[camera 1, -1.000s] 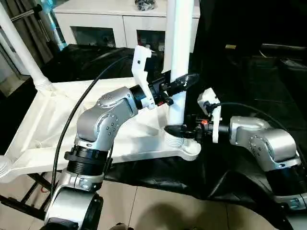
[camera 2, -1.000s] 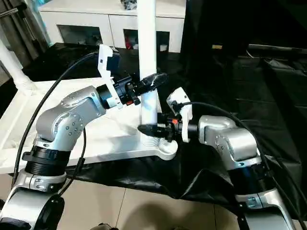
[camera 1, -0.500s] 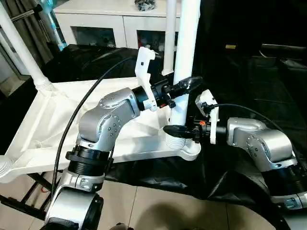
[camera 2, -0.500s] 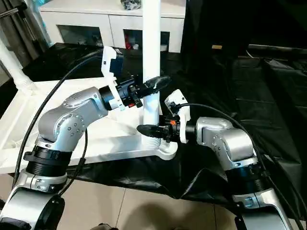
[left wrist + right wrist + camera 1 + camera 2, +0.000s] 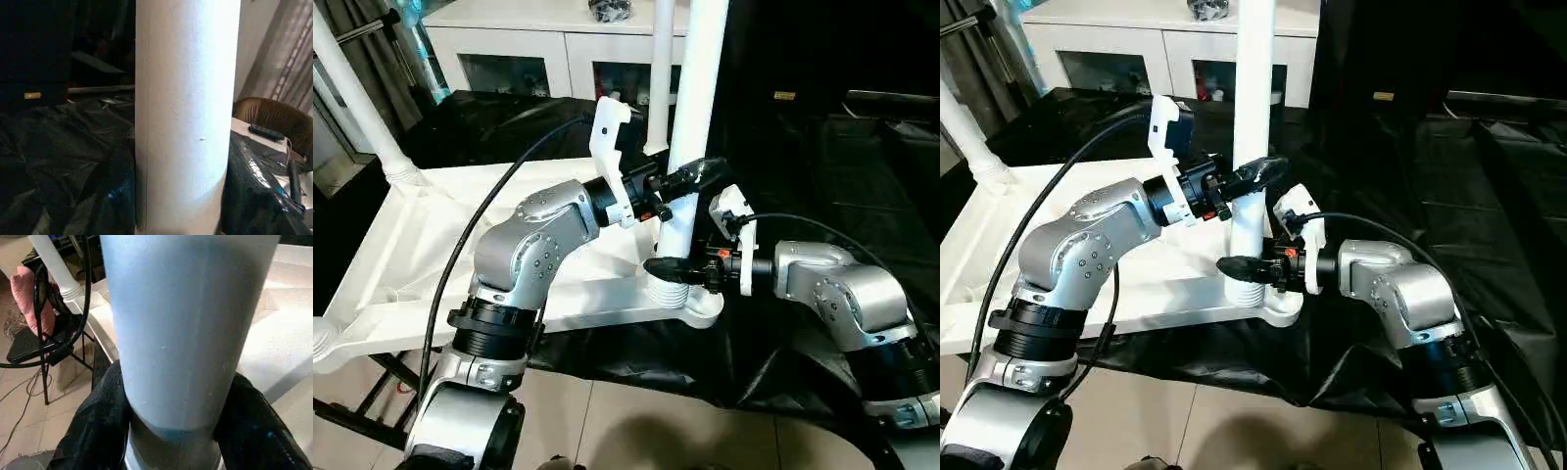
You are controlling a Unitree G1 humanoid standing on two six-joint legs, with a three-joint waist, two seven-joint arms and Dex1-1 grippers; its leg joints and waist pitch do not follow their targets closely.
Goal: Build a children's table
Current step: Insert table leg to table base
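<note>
Leg (image 5: 697,108) tilted further right, both pincers gripping

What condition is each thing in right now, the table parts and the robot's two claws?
Tabletop: upside down, ribbed underside up.
Near-corner leg: upright, its base in the corner socket.
Far-left leg: fitted in its socket, leaning.
Back leg: standing upright behind.
Left gripper: shut on the near-corner leg, higher up.
Right gripper: shut on the same leg, just above the socket.
Cabinet: doors closed.
</note>
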